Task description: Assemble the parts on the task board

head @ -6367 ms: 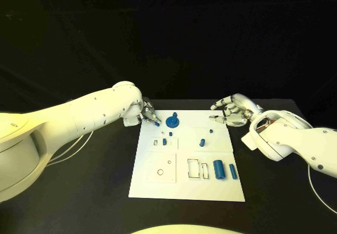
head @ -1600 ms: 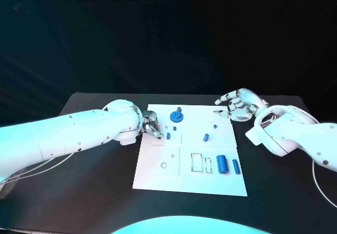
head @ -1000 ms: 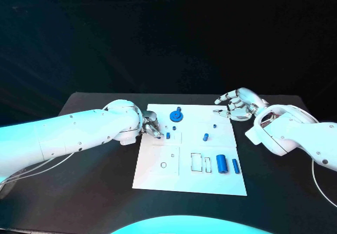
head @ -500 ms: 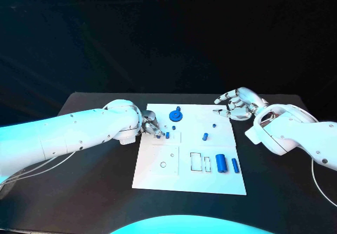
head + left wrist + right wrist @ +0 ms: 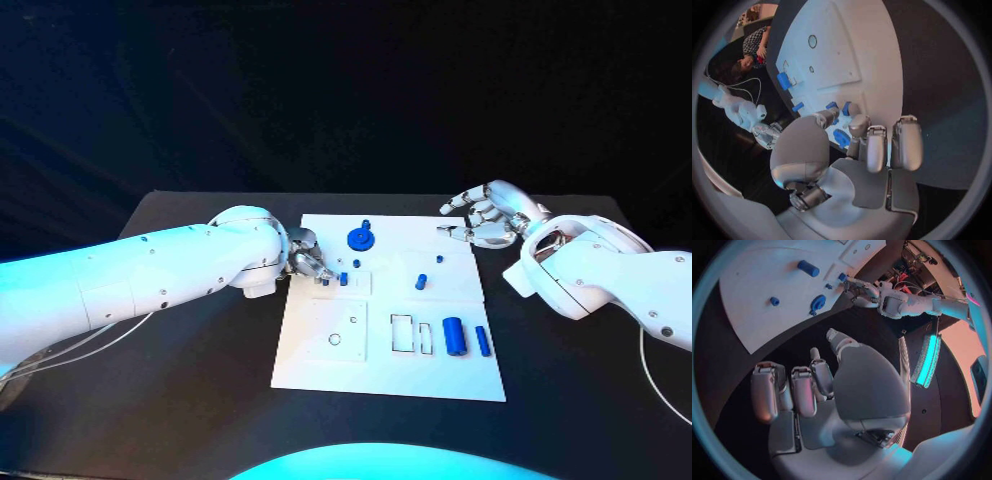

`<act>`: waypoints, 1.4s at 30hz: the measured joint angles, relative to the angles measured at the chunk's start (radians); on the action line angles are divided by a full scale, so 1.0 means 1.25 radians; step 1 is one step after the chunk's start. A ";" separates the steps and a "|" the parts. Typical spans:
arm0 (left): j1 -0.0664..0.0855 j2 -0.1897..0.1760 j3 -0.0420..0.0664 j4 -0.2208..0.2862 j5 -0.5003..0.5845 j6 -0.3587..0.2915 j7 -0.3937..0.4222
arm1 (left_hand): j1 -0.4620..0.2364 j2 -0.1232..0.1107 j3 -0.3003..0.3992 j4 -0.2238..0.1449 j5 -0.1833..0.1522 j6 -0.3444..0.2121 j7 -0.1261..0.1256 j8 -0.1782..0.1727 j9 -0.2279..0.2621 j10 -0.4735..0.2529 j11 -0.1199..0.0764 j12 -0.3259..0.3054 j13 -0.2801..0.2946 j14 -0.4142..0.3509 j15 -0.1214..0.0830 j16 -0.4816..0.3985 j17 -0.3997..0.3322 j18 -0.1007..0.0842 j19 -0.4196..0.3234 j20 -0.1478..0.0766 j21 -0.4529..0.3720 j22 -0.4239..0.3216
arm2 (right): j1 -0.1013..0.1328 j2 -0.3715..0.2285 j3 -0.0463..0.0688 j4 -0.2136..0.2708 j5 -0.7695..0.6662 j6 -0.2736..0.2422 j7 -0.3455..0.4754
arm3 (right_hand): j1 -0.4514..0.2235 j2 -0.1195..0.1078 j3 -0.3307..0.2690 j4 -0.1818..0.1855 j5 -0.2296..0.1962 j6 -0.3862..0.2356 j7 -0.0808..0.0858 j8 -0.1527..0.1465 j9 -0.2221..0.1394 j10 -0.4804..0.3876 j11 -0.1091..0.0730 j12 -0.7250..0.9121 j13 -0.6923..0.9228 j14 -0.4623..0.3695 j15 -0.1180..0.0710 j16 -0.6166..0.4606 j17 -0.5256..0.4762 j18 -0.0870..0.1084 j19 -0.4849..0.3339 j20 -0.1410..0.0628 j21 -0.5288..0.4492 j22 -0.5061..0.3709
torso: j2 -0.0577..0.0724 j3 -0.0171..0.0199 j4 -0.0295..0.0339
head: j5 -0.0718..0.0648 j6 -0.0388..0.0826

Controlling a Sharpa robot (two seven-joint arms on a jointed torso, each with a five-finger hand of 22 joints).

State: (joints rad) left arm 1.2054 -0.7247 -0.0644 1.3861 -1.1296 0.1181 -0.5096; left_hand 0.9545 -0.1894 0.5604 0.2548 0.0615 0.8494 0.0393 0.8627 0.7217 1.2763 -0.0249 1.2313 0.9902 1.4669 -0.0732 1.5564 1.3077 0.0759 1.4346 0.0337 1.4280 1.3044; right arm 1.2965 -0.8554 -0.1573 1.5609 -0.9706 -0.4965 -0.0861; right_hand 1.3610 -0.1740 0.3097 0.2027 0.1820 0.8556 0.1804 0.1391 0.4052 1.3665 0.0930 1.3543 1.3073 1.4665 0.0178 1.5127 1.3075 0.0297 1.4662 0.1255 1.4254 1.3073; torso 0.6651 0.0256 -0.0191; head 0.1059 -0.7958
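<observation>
- The white rectangular task board (image 5: 389, 360) lay in the middle of the black table (image 5: 188, 400), with small blue plastic parts spread across it.
- A blue round disc with a knob (image 5: 359, 237) stood near the board's far edge; a short blue peg (image 5: 420, 281) stood toward the right edge; a thick blue cylinder (image 5: 456, 336) and a slimmer blue bar (image 5: 483, 345) lay near the right edge toward the near corner.
- The silver left hand (image 5: 306, 259) sat at the board's left edge toward the far corner, fingertips (image 5: 856, 120) above a small blue piece (image 5: 842, 138), with two more small blue pegs (image 5: 345, 279) just beside them.
- Compared with half a second before, that hand had barely moved; compared with six seconds before, it had moved from beside the disc toward the pegs along the left edge. I judged it to be seating or lifting the piece there, a step not finished.
- The silver right hand (image 5: 486, 219) hovered over the board's far right corner, fingers loosely curled and apart, holding nothing, unchanged across the earlier pictures.
</observation>
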 measured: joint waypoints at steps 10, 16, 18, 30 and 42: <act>-0.002 -0.014 0.004 0.012 0.009 -0.012 -0.001 | -0.024 -0.001 -0.084 0.030 0.000 0.000 0.000 -0.002 -0.002 0.000 0.000 0.000 0.002 -0.003 -0.003 0.000 0.000 0.000 0.003 -0.003 0.000 0.000 | 0.000 -0.001 0.000 0.000 0.000 0.000 0.000 | 0.000 0.000 0.000 0.000 0.000 0.000 0.000 0.000 0.000 0.000 0.000 0.000 0.000 0.000 0.000 0.000 0.000 0.000 0.000 0.000 0.000 0.001 | 0.001 -0.0005 -0.0005 | -0.002 0.003; -0.002 -0.027 0.018 0.025 0.031 -0.034 0.005 | -0.031 0.006 -0.099 0.030 0.000 0.000 0.000 -0.002 -0.003 -0.006 -0.001 -0.010 -0.013 -0.003 -0.003 -0.001 0.000 0.000 0.002 -0.003 -0.002 -0.009 | 0.000 0.000 0.000 -0.001 0.000 0.000 0.000 | 0.000 0.000 0.000 0.000 0.000 0.000 0.000 0.000 0.000 0.000 0.000 0.000 0.000 0.000 0.000 0.000 0.000 0.000 0.000 0.000 0.000 0.001 | 0.000 -0.0006 -0.0002 | -0.003 0.005; -0.002 -0.033 0.024 0.029 0.053 -0.044 0.016 | -0.034 0.008 -0.120 0.030 0.000 -0.020 0.009 -0.010 -0.006 -0.046 0.004 -0.046 -0.063 -0.003 -0.003 -0.010 0.000 0.000 -0.017 -0.002 -0.022 -0.040 | 0.000 0.000 0.000 -0.001 0.000 -0.001 0.001 | 0.000 0.000 0.000 0.000 0.000 0.000 0.000 0.000 -0.001 0.000 0.000 0.000 0.000 0.000 0.000 0.000 0.000 0.000 0.000 0.000 -0.003 0.001 | 0.000 -0.0005 -0.0001 | -0.003 0.007; -0.001 -0.041 0.034 0.024 0.190 -0.179 0.221 | 0.287 0.036 -0.111 -0.027 0.009 -0.246 0.100 -0.079 -0.098 -0.411 0.116 -0.267 -0.354 -0.204 0.097 -0.286 -0.233 0.082 -0.327 0.086 -0.397 -0.524 | 0.000 0.000 0.000 -0.003 0.001 -0.001 0.002 | 0.000 0.000 0.002 0.002 0.000 0.000 0.000 0.000 -0.001 0.000 0.000 -0.003 0.001 0.000 0.000 -0.003 0.000 0.000 0.000 0.000 -0.008 0.000 | 0.000 0.0001 0.0005 | -0.009 0.017; -0.014 0.021 -0.001 -0.014 0.002 -0.253 0.414 | 0.373 -0.042 0.028 -0.085 0.009 -0.247 0.101 -0.131 -0.213 -0.435 0.117 -0.369 -0.490 -0.277 0.097 -0.326 -0.343 0.082 -0.340 0.089 -0.424 -0.538 | 0.000 -0.001 0.000 -0.003 0.002 -0.004 0.006 | 0.000 0.000 0.002 0.002 0.000 0.000 0.000 0.000 -0.001 -0.010 -0.002 -0.013 0.001 0.000 0.000 -0.015 0.000 0.000 -0.003 -0.003 -0.031 0.000 | 0.001 -0.0013 0.0001 | -0.011 0.021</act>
State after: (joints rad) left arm 1.1881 -0.6981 -0.0651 1.3690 -1.1267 -0.1980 0.0077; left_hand 1.4204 -0.2421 0.5950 0.1490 0.0732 0.5403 0.1659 0.6985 0.4551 0.7328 0.1212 0.7696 0.3780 1.1201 0.0484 1.1484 0.8786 0.1781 1.0093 0.1444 0.8975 0.6317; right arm 1.2963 -0.8569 -0.1575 1.5567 -0.9678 -0.5009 -0.0785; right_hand 1.3610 -0.1740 0.3124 0.2055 0.1820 0.8556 0.1804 0.1391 0.4043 1.3539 0.0911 1.3377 1.3080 1.4665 0.0178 1.4934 1.3080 0.0298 1.4624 0.1217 1.3872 1.3078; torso 0.6663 0.0240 -0.0190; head 0.0924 -0.7692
